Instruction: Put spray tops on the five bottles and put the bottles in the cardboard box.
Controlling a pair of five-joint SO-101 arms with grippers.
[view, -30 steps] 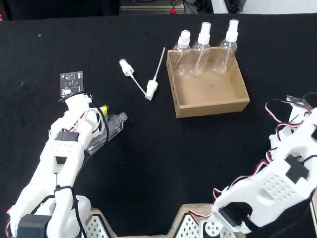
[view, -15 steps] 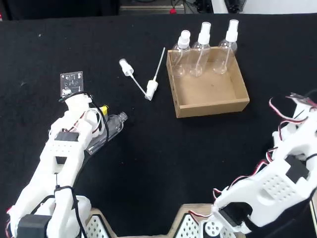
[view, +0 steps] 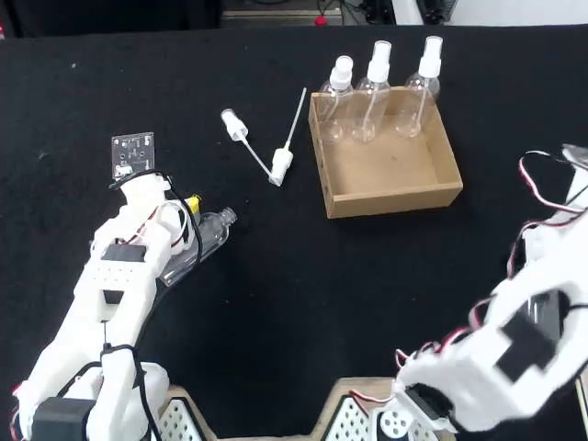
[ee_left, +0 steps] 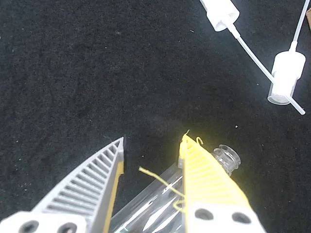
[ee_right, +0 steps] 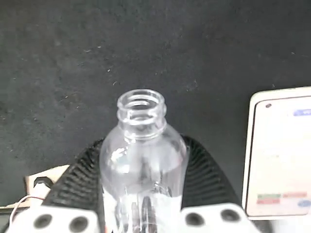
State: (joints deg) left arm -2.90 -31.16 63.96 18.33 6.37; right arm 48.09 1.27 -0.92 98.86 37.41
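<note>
A cardboard box [view: 441, 196] stands at the back right with three capped bottles [view: 371, 92] upright along its far wall. Two loose spray tops lie left of it, one [view: 233, 124] farther back and one [view: 281, 165] nearer, the farther one's tube lying across the nearer one's head. A clear uncapped bottle [view: 209, 233] lies on the cloth. My left gripper [ee_left: 152, 141] straddles its body [ee_left: 155, 208], and its fingers are part open. My right gripper [ee_right: 143, 145] is shut on another clear open-necked bottle [ee_right: 141, 111], held upright. The right arm [view: 524, 340] is at the table's right edge.
A small circuit board sits on the left arm's wrist. A white flat device [ee_right: 279, 150] lies on the cloth beside the held bottle. Black cloth covers the table, with open room in the middle in front of the box.
The right arm has lifted at the right edge of the table. The left arm and the lying bottle have not moved.
</note>
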